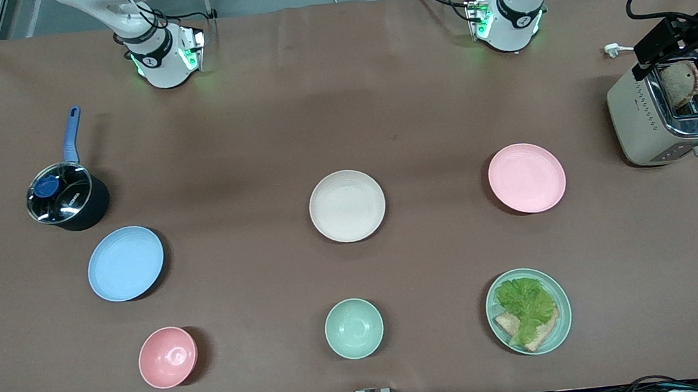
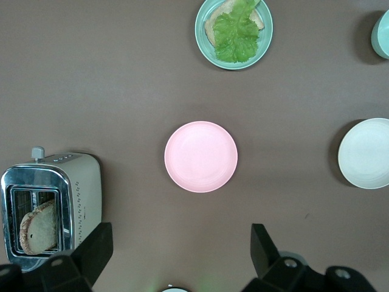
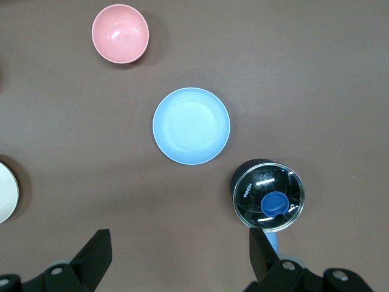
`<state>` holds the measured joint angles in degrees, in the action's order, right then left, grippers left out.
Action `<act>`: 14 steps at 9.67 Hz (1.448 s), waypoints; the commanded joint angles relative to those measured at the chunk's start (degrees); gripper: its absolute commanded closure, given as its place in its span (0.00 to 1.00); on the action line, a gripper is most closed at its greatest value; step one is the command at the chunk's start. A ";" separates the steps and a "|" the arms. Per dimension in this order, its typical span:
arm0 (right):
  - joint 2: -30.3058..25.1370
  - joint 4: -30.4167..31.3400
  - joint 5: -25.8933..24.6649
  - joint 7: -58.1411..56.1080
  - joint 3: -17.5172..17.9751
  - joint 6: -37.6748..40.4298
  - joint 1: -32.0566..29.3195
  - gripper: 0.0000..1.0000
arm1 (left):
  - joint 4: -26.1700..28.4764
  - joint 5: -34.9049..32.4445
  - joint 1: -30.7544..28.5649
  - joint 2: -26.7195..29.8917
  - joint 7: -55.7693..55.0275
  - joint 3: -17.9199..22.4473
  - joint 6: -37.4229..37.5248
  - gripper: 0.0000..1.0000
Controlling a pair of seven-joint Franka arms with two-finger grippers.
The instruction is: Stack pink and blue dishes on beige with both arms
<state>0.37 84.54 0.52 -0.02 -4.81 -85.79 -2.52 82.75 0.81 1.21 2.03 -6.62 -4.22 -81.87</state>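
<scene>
The beige plate (image 1: 347, 206) lies empty at the middle of the table. Toward the left arm's end lies the pink plate (image 1: 526, 177), alone and flat. Toward the right arm's end, next to a pot, sits the blue plate (image 1: 125, 263). Both grippers show in the front view. In the left wrist view my left gripper (image 2: 181, 236) hangs open high over bare cloth, with the pink plate (image 2: 200, 156) beyond its tips. My right gripper (image 3: 179, 240) is also open and high over bare cloth, short of the blue plate (image 3: 191, 126). Nothing is held.
A lidded dark pot (image 1: 66, 196) with a blue handle stands beside the blue plate. A pink bowl (image 1: 167, 357), a mint bowl (image 1: 354, 328) and a mint plate with lettuce (image 1: 528, 311) line the near edge. A toaster (image 1: 668, 114) holding bread stands at the left arm's end.
</scene>
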 commanded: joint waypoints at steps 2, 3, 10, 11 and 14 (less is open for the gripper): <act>-0.46 0.45 -0.96 -0.33 0.24 0.19 -0.03 0.00 | 1.01 -0.99 -0.33 -0.09 0.55 -0.35 0.75 0.00; -0.46 0.37 -0.96 -0.33 0.24 0.19 -0.03 0.00 | 0.84 -0.38 -0.33 -0.44 0.29 -0.09 0.66 0.00; 10.75 0.72 3.93 -9.79 -1.59 -5.49 -3.45 0.00 | 22.04 6.21 -1.47 -3.25 6.61 7.65 -20.99 0.01; 15.23 1.07 6.83 -13.82 -3.69 -10.14 -3.54 0.00 | 28.02 7.78 -1.48 -3.60 8.71 8.26 -27.66 0.00; 29.73 1.16 14.12 -32.69 -7.31 -25.24 -3.98 0.00 | 42.28 11.31 -2.27 -7.63 20.45 10.02 -46.39 0.06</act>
<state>24.70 87.13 11.37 -26.09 -11.04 -107.29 -6.45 118.20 10.71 -0.55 -4.31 8.07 5.10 -121.54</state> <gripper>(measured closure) 0.000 0.044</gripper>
